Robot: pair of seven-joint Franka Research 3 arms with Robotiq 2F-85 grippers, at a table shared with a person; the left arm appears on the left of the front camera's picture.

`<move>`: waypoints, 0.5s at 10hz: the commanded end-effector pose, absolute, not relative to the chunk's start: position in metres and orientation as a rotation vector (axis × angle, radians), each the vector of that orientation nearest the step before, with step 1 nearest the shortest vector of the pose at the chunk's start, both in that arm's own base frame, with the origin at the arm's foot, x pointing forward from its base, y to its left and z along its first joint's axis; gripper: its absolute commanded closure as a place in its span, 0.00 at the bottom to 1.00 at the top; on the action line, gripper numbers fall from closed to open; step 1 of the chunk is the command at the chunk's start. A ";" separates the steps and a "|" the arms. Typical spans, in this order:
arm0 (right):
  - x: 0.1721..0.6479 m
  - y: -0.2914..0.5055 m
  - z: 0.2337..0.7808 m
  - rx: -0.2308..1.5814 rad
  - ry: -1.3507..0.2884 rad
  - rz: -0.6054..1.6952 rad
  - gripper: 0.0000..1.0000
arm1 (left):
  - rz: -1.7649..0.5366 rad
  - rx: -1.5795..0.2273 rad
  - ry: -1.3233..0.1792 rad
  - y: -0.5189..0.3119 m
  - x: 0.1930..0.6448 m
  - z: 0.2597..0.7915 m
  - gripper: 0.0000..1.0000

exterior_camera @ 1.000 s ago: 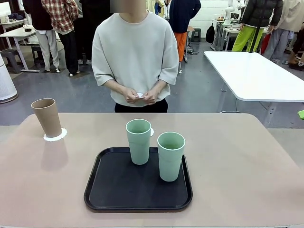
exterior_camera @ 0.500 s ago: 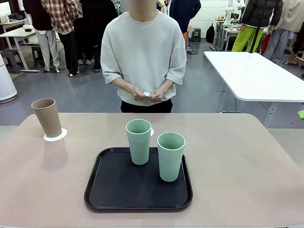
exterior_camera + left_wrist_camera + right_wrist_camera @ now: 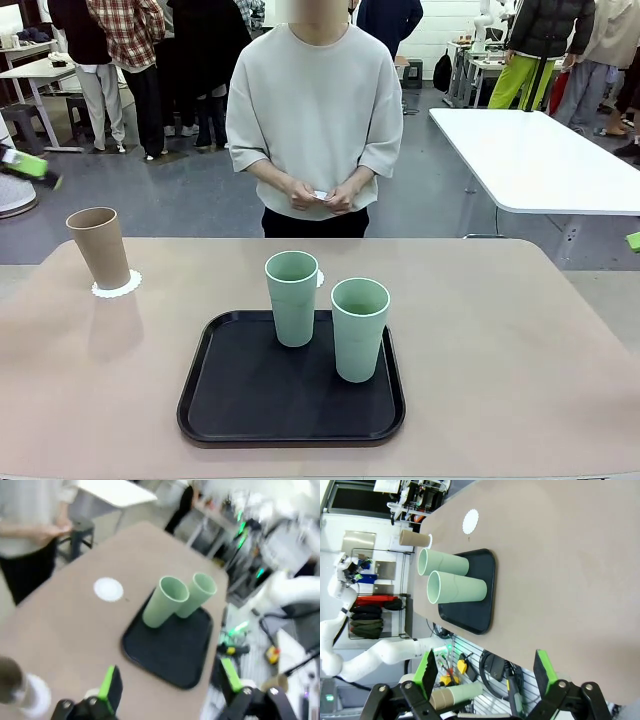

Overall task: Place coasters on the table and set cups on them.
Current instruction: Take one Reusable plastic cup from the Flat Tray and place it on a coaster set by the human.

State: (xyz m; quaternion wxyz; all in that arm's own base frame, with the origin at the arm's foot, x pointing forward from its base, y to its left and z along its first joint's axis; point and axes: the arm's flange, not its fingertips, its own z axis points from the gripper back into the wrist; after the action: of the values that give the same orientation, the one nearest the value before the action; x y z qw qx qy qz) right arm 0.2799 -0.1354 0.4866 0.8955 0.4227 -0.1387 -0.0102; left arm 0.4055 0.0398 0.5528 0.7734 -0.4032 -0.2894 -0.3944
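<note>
The table is a matte beige-pink top with rounded corners. It stands on a grey floor in a busy hall, with a white table off to the right. A person in a pale sweatshirt stands at the far edge, and others stand farther back.

There are three cups, two green and one brown. Two coasters lie on the table. The person's hands are together at the waist around something small and white; what it is cannot be told.

One black tray sits mid-table, nearer the robot. Both green cups stand upright on it, close together but apart: the rear cup by the tray's far edge, the front cup to its right. Nothing shows inside either.

The brown cup stands upright at the far left of the table on a coaster, whose lacy rim shows around the cup's base. The bare coaster lies flat on the table just beyond the tray, partly hidden behind the rear cup in the front view.

The left gripper hangs above the table with its jaws spread wide and nothing between them. The right gripper is also spread wide and holds nothing.
</note>
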 end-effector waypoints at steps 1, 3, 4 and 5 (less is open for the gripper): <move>0.280 -0.136 0.486 0.893 -0.289 -0.017 0.00 | -1.177 -0.623 -0.872 0.005 0.404 0.547 0.00; 0.280 -0.136 0.486 0.893 -0.289 -0.017 0.00 | -1.362 -0.538 -0.880 -0.033 0.403 0.530 0.00; 0.280 -0.136 0.486 0.893 -0.289 -0.017 0.00 | -1.431 -0.565 -0.815 -0.048 0.400 0.517 0.00; 0.280 -0.136 0.486 0.893 -0.289 -0.017 0.00 | -1.484 -0.556 -0.792 -0.058 0.394 0.503 0.00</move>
State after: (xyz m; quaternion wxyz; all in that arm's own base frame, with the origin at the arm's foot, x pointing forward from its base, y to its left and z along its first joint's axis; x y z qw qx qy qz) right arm 0.2797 -0.1355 0.4866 0.8955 0.4228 -0.1386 -0.0104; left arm 0.3994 -0.0562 0.5199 0.6409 -0.2440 -0.3454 -0.6407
